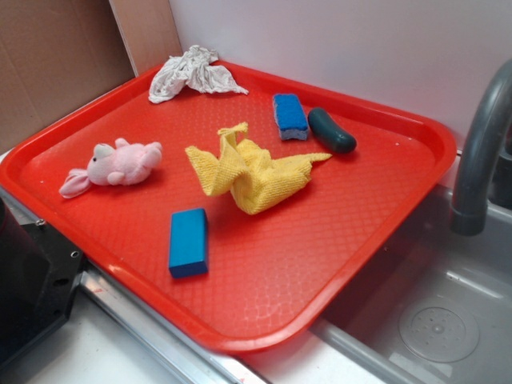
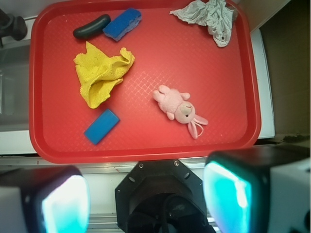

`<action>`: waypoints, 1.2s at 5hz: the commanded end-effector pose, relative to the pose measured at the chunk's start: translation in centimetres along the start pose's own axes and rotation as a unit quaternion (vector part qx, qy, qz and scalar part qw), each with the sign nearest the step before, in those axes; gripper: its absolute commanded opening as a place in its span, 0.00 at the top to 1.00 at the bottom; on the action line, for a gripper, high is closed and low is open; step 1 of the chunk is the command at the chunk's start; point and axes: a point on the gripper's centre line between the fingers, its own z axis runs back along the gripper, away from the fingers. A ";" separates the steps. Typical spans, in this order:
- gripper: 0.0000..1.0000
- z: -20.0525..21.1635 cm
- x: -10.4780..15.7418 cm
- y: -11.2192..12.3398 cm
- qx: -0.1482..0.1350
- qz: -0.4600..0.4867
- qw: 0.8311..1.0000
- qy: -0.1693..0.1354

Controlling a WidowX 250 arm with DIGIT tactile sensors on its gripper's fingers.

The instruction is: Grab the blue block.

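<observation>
The blue block (image 1: 188, 242) (image 2: 101, 126) lies flat on the red tray (image 1: 264, 288) (image 2: 194, 145), near its front edge, just below the yellow cloth (image 1: 250, 172) (image 2: 101, 73). My gripper (image 2: 150, 199) hangs high above the counter off the tray's near edge, open, with nothing between its two pads (image 2: 65, 206). Well apart from the block, it does not show in the exterior view. A second blue thing, the rounded sponge (image 1: 290, 117) (image 2: 122, 23), sits at the far side of the tray.
A pink plush rabbit (image 1: 114, 166) (image 2: 180, 110), a dark green pickle-shaped toy (image 1: 332, 130) (image 2: 91, 26) and a crumpled grey-white rag (image 1: 192, 74) (image 2: 206, 14) also lie on the tray. A sink basin (image 1: 432, 312) with a grey faucet (image 1: 480, 152) is beside it. The robot base (image 2: 160, 199) sits below the gripper.
</observation>
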 end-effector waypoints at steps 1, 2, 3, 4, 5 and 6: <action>0.00 0.0 0.0 0.0 0.000 0.000 1.000 0.000; 0.00 -5.2 0.2 -4.3 0.003 0.114 0.992 -0.043; 0.00 -8.2 0.9 -6.9 0.003 0.167 0.984 -0.060; 0.00 -11.9 1.5 -7.2 -0.004 0.168 0.985 -0.032; 0.00 -14.8 1.6 -6.7 -0.028 0.176 0.984 0.006; 0.00 -17.7 1.3 -6.5 -0.069 0.196 0.978 0.031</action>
